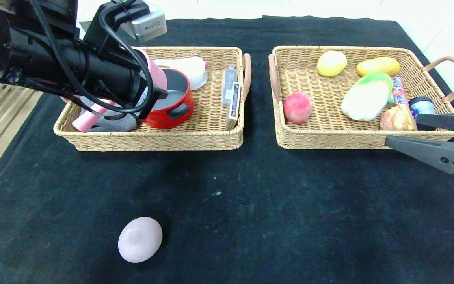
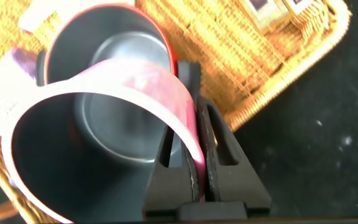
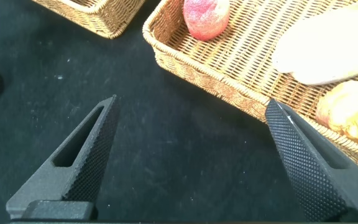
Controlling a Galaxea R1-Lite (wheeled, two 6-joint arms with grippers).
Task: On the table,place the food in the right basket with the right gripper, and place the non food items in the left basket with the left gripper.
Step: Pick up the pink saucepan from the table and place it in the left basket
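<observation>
Now, as I see it:
Left gripper [image 2: 194,146]: clamped on the pink saucepan [image 2: 104,149] rim, over the red pot [image 1: 173,100] in the left basket [image 1: 195,136].
Right gripper [image 3: 191,155]: jaws wide, holding nothing, by the right basket [image 1: 329,136].
Lump [image 1: 140,239]: alone on the table [image 1: 290,205].

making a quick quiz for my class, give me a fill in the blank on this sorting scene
1. The left gripper has its fingers shut on the rim of the pink ____.
2. The pink saucepan hangs over the ____ pot in the left basket.
3. The lilac-grey lump lies on the ____.
4. The right gripper has its fingers ____.

Missing words: saucepan; red; table; open
</observation>
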